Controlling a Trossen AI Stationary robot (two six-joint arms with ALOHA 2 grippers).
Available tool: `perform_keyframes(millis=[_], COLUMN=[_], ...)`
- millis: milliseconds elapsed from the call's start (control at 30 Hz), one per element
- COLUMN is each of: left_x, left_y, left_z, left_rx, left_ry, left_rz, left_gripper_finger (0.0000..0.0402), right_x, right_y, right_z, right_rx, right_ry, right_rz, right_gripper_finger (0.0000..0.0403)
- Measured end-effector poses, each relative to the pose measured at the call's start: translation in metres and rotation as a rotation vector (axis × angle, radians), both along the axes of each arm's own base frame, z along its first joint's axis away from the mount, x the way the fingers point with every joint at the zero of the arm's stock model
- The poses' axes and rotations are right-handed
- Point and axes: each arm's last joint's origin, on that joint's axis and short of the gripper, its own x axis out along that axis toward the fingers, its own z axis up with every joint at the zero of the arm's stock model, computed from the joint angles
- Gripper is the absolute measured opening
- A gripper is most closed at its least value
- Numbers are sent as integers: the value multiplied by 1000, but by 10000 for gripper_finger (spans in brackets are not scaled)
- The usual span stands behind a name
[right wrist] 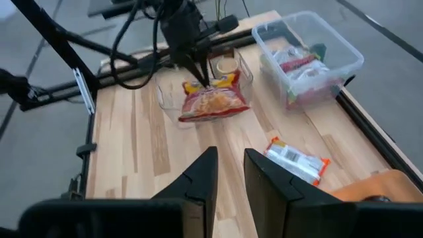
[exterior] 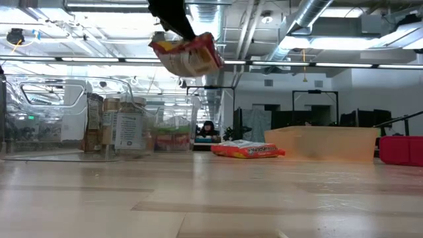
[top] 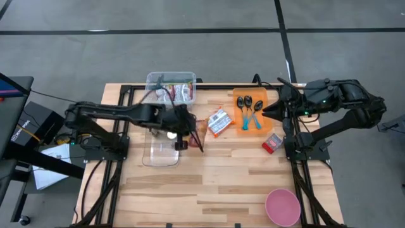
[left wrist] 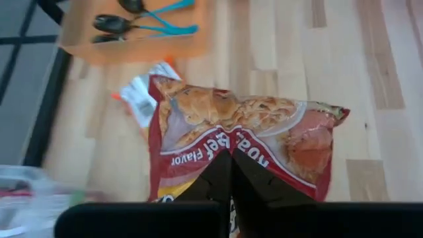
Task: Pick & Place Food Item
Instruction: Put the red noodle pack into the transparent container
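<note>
Snacks in clear bin (top: 171, 87), spoons (top: 250, 109) in orange tray (top: 269, 118), left gripper (right wrist: 200, 79) clenching chip bag (right wrist: 211, 100), right gripper (right wrist: 228, 175) slightly parted.

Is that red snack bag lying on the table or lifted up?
Lifted: the snack bag hangs clear above the table, pinched by the left gripper.

An orange tray (top: 266, 101) holding spoons (top: 247, 104), a pink bowl (top: 282, 207) and a red box (top: 273, 143) sit on the wooden table (top: 221, 183).

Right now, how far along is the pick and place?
Pick looks done: the left gripper is shut on the red snack bag, lifted clear of the table. In hand: carrying it near the clear lid. Left: placing it; the destination isn't evident. Another packet lies on the table. The right gripper waits above the orange tray.
</note>
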Motion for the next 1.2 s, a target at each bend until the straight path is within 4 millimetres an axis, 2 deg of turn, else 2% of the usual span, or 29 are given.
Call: perform_keyframes(millis=[233,500,700,833,933,1200], left_x=[-19,-35,-54,-56,-48,-29], left_y=[35,97,145,168,181,225], left_z=[24,62,75,69,55,8], left_rx=[81,205,295,284,280,237], left_ry=[65,36,24,22,75,201], left_rz=[21,110,201,196,179,209], left_gripper_finger=[0,0,0,0,0,0], right_x=[6,19,34,42,50,50], right_y=[1,2,4,5,6,7], right_z=[2,-2,-4,-4,-6,-7], right_rx=[52,76,104,123,137,200], right_ry=[-32,-16,-23,-37,-41,-47], right_rz=[-31,-85,-103,-113,-123,-162], right_gripper_finger=[69,69,69,69,69,69])
